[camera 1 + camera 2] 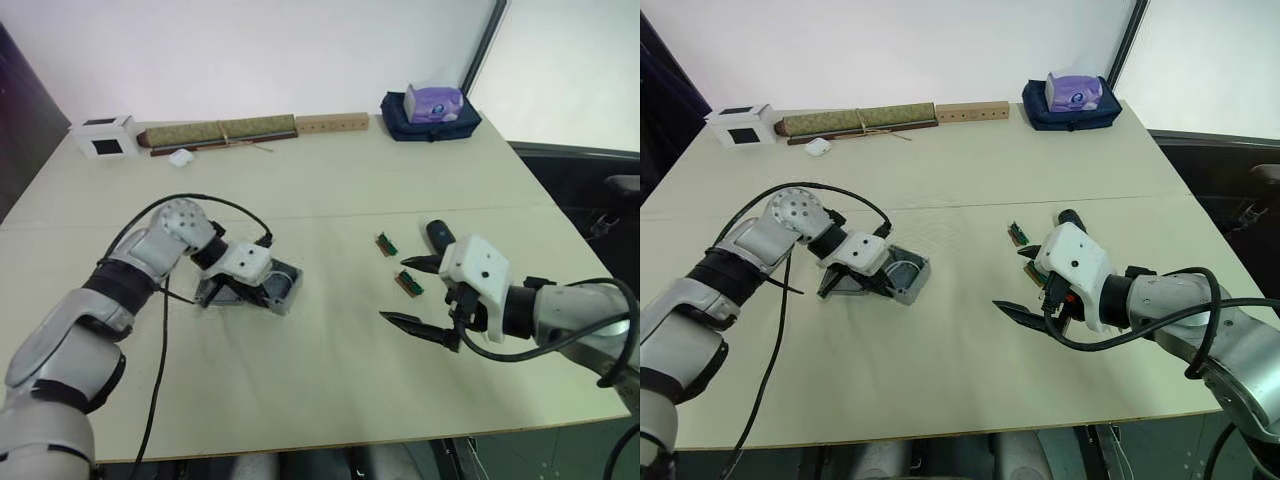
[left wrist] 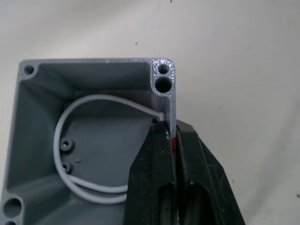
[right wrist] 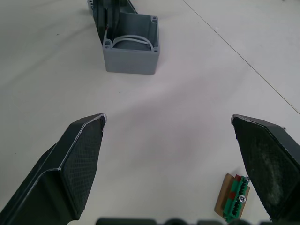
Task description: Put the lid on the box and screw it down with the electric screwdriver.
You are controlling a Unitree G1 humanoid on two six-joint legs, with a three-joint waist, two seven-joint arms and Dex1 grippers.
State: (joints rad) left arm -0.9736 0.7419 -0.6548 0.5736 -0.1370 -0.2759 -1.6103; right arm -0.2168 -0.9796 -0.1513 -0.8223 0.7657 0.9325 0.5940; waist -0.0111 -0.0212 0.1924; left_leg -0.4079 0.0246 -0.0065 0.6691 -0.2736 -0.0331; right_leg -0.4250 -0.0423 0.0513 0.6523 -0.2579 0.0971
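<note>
A: Box sitting left of the table's middle, open side up, long axis looks to run roughly from the left arm toward the far right corner, though hard to call from the head views. White wire looped inside.

B: And the left gripper?

A: Pinching one side wall of the box, one finger inside, one outside, near a corner screw hole.

B: Right one?

A: Right gripper spread wide, hanging over bare tabletop, well apart from the box. Black screwdriver just behind it. Two small green circuit boards close by.

B: Surroundings?

A: Pale wooden table, white wall behind. Along the far edge: white cube, long green bundle, wooden block, dark blue bag with a purple tissue pack.
</note>
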